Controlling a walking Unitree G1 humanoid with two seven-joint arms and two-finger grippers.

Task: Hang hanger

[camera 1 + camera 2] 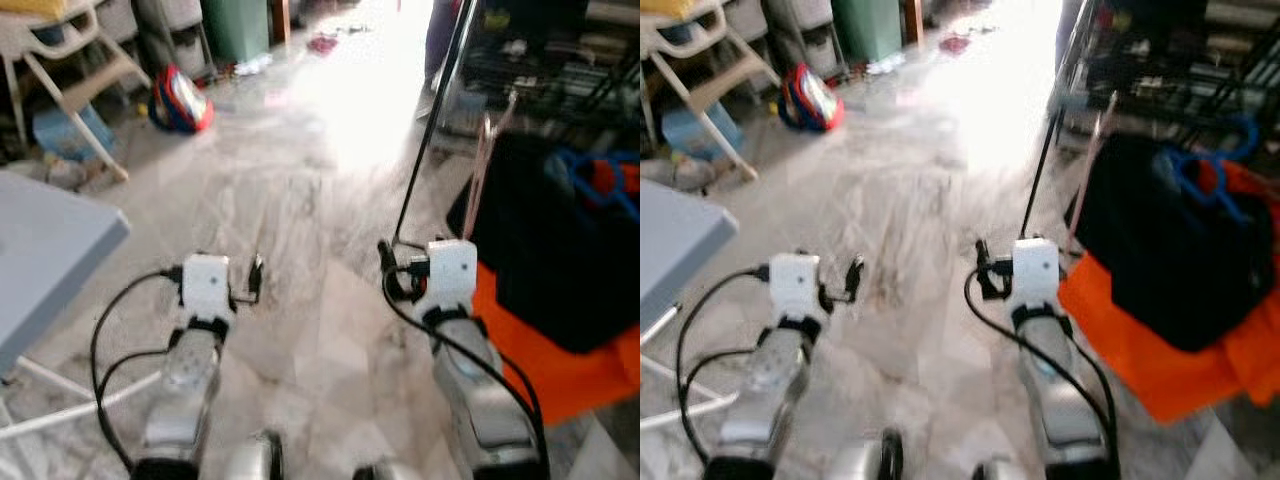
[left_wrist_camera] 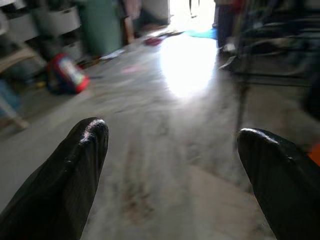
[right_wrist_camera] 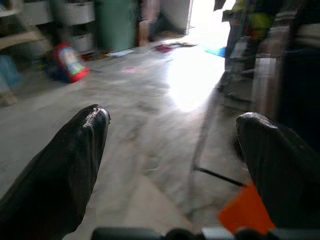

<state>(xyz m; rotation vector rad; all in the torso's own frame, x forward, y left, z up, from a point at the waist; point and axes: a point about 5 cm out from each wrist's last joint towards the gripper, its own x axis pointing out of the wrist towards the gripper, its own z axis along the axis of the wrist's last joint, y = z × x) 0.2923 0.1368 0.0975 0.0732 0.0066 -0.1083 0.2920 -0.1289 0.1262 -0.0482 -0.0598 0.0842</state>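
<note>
Both grippers, left [image 2: 170, 165] and right [image 3: 170, 165], fingers apart, hold nothing

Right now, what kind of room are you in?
Probably a home laundry or utility area: marble-look tiled floor, a drying rack with black and orange clothes on the right, stacked storage drawers at the back.

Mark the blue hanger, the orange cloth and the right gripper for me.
blue hanger [image 1: 1230, 165]: right eye view, on its blue loop over the black garment.
orange cloth [image 1: 1150, 350]: right eye view, on its lower spread.
right gripper [image 3: 170, 150]: right wrist view, midway between the open fingertips.
</note>
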